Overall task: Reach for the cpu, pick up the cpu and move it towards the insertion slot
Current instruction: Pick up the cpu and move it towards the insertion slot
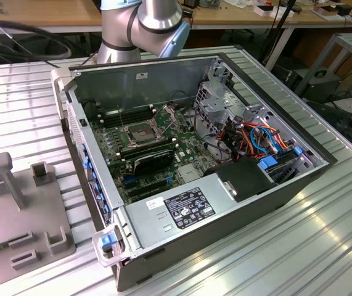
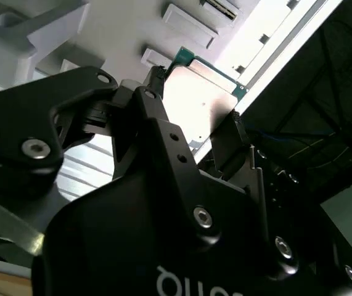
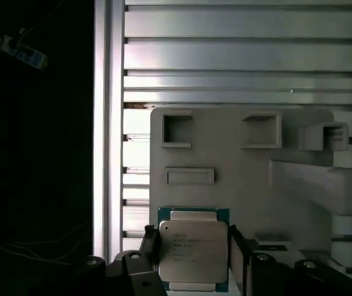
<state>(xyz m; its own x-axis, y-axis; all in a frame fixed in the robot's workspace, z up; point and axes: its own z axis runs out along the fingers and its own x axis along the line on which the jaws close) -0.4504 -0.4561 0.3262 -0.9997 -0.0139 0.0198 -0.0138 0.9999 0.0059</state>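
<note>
In both wrist views the cpu (image 3: 193, 250) (image 2: 203, 102), a thin square chip with a pale silvery face and green rim, sits between my gripper's two black fingers. My gripper (image 3: 193, 246) (image 2: 195, 98) is shut on the cpu, one finger against each opposite edge. Behind it lies a pale grey holder plate (image 3: 237, 166). The chip is clear of that plate. In the exterior view the insertion slot (image 1: 140, 132), a square socket with a silver frame and raised bracket, lies on the motherboard inside the open computer case (image 1: 145, 74).
The grey holder plate (image 1: 15, 216) with pockets and upright posts lies on the ribbed metal table at the exterior view's left, beside the case. In the case are a black heatsink block (image 1: 154, 159), a power supply (image 1: 182, 209) and cable bundles (image 1: 256, 139). The arm's base (image 1: 142, 24) stands behind the case.
</note>
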